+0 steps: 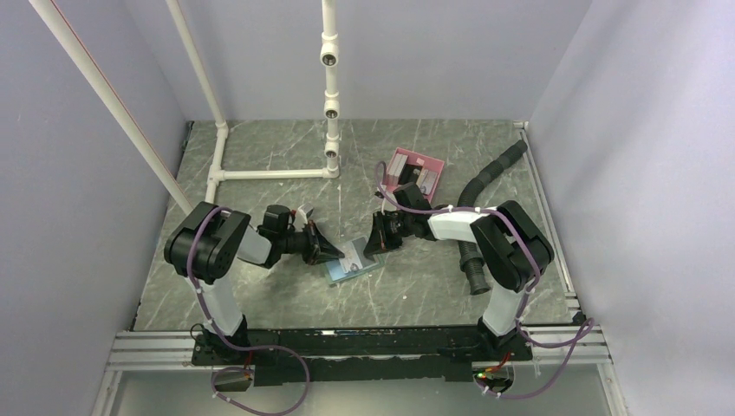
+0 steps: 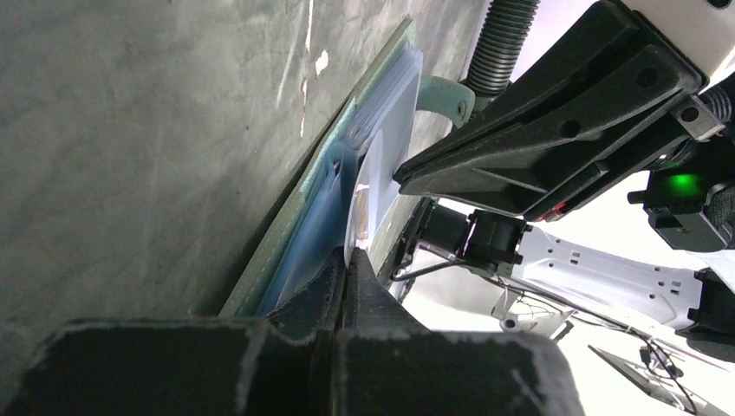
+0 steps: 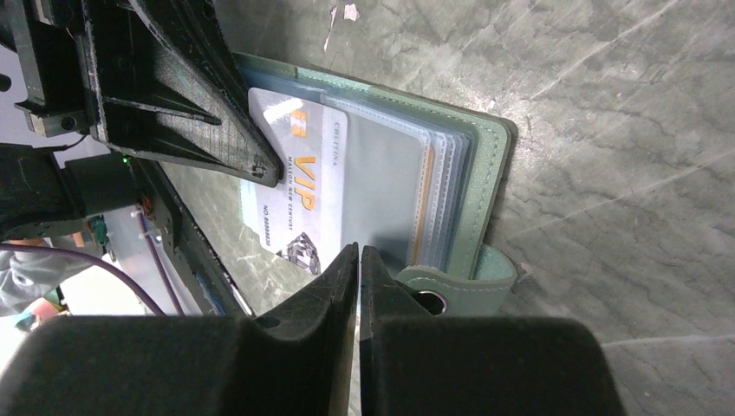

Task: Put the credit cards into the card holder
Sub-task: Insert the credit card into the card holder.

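Though half inside card holder (image 3: 487,165), silver card (image 3: 299,186) partly beneath left fingers (image 3: 178,95).

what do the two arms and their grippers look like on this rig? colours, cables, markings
Left arm and right arm: bulky black joint housings, white link shells, purple cables running alongside. Left gripper and right gripper: matte black, wedge-shaped fingers tapering to narrow tips, edges scuffed pale. A green indicator light glows near the right wrist. No readable markings.
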{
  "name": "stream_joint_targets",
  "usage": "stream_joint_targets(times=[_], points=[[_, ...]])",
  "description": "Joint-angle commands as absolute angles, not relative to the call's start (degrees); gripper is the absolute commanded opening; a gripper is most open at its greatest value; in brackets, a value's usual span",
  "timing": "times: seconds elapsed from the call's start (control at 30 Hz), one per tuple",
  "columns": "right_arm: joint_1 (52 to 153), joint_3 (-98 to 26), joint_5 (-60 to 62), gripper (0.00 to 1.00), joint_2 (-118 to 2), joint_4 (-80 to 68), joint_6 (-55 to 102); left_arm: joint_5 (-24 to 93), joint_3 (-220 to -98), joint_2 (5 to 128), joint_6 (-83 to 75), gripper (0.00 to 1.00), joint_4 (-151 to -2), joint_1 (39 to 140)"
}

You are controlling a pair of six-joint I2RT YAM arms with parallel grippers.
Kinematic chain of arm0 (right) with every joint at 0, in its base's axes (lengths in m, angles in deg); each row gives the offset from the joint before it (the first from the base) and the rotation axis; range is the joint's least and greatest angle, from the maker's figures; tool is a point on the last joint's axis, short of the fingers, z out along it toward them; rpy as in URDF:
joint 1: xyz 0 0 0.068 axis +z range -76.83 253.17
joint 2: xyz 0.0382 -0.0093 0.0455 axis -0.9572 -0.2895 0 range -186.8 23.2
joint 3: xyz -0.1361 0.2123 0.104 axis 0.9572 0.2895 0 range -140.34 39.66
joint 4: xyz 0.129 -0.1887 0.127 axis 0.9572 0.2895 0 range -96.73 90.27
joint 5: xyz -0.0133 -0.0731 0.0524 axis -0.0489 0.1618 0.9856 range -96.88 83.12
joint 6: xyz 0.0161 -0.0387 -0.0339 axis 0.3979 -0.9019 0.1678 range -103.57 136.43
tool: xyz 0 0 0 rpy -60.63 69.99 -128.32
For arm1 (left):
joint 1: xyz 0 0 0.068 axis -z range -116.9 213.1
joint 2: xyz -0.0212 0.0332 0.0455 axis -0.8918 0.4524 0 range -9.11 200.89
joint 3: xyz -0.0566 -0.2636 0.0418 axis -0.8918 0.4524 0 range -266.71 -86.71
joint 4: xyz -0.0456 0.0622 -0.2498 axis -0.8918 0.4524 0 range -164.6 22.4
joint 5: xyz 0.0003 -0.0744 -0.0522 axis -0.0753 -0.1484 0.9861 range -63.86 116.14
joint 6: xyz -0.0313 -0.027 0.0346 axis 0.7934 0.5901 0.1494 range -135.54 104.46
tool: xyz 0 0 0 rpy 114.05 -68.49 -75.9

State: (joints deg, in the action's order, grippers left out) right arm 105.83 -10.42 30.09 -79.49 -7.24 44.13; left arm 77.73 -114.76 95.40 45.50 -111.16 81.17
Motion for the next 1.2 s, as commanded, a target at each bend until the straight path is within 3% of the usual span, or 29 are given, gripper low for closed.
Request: stream_joint_targets(times=[0.0,0.3,0.47,0.6,0.67,0.77,0.83,1.03,1.17], points=[[105.69,-9.66,27.92,0.09,-79.72,-5.9,44.02,69.9,-113.38,96.0,47.82,0.0,-115.88,82.91],[103.36,-12.15,22.44,0.27,-76.33,2.76,38.94,65.52,-115.7,94.43,44.77,0.0,-108.97,85.82],[103.42,-11.86,25.45,0.25,-79.67,-0.36,40.0,64.32,-117.67,93.98,43.25,0.0,-104.63,86.95],[104.55,-11.14,27.87,0.14,-81.25,-3.58,42.22,60.88,-121.31,93.06,42.07,0.0,-98.55,89.99],[104.72,-10.39,28.72,0.1,-81.39,-5.08,43.07,58.88,-123.03,92.44,42.03,0.09,-96.15,91.66],[104.72,-9.94,28.61,0.08,-80.99,-5.37,43.37,55.99,-124.55,89.84,41.15,0.38,-91.53,92.85],[104.72,-9.68,27.81,0.07,-80.51,-4.97,43.05,54.5,-125.29,87.58,39.68,0.45,-86.89,92.89],[104.72,-9.56,27.24,0.04,-80.14,-4.52,42.62,52.69,-125.86,82.92,37.67,0.5,-79.79,92.9],[104.72,-9.47,27.43,0.02,-80.32,-5.02,42.98,53.32,-127.42,84.24,36.89,0.48,-79.73,93.04]])
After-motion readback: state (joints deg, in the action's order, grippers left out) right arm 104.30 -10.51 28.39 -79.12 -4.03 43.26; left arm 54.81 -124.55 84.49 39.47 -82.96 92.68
